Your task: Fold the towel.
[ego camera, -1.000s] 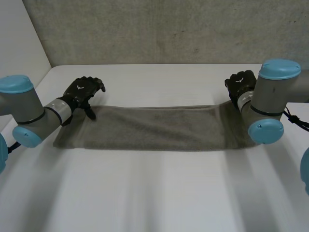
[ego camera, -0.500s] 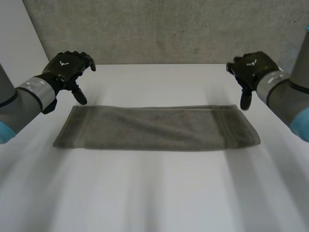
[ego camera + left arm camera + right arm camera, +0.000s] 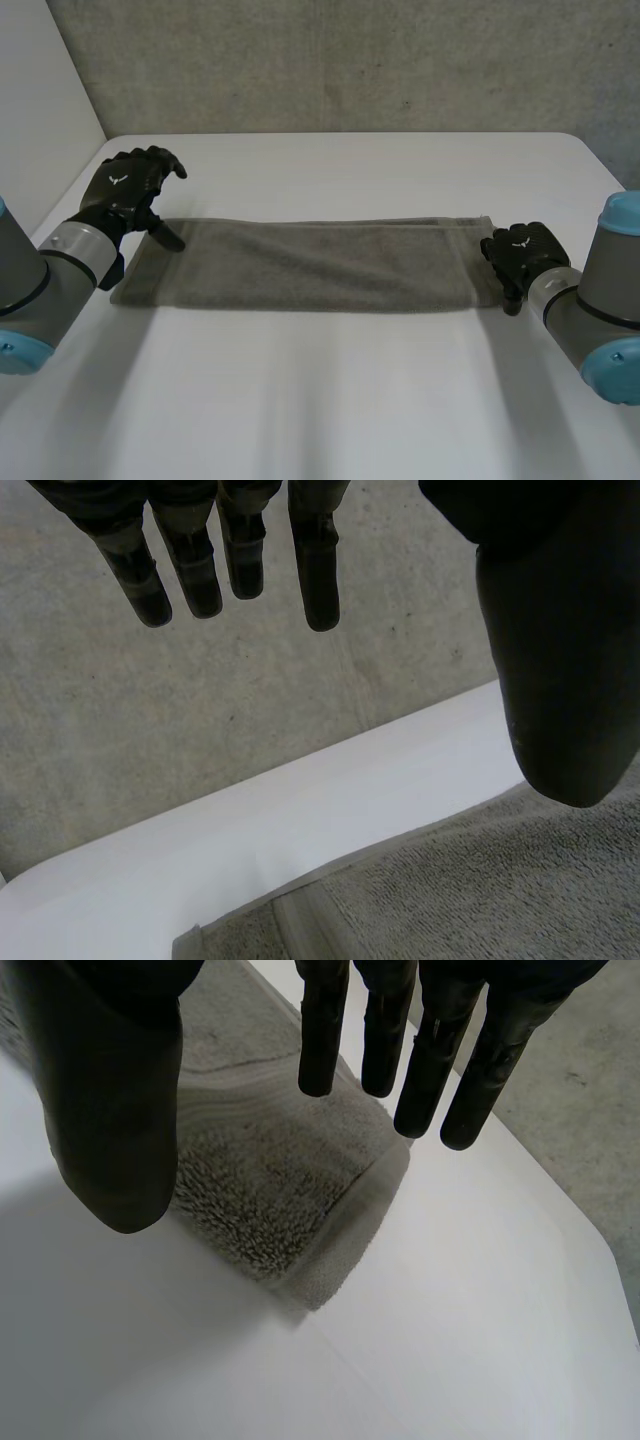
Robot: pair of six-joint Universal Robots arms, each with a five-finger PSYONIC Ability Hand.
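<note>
A grey towel point(image 3: 310, 265) lies flat as a long folded strip across the white table point(image 3: 330, 400). My left hand point(image 3: 125, 185) hovers over the towel's left far corner, fingers point(image 3: 230, 550) straight and thumb spread, nothing between them; the towel point(image 3: 480, 890) lies under its thumb. My right hand point(image 3: 520, 252) is at the towel's right end. In its wrist view the fingers point(image 3: 430, 1050) are straight and the thumb point(image 3: 110, 1110) stands apart, with the towel's corner point(image 3: 270, 1190) below the gap, not gripped.
A concrete wall point(image 3: 350, 60) rises behind the table's far edge. Bare table surface lies in front of the towel and behind it. A pale wall point(image 3: 40, 110) stands to the left of the table.
The right hand has come down and the left hand has risen. The right hand moved toward the towel's right end, the left to the left far corner. The towel lies as before.
</note>
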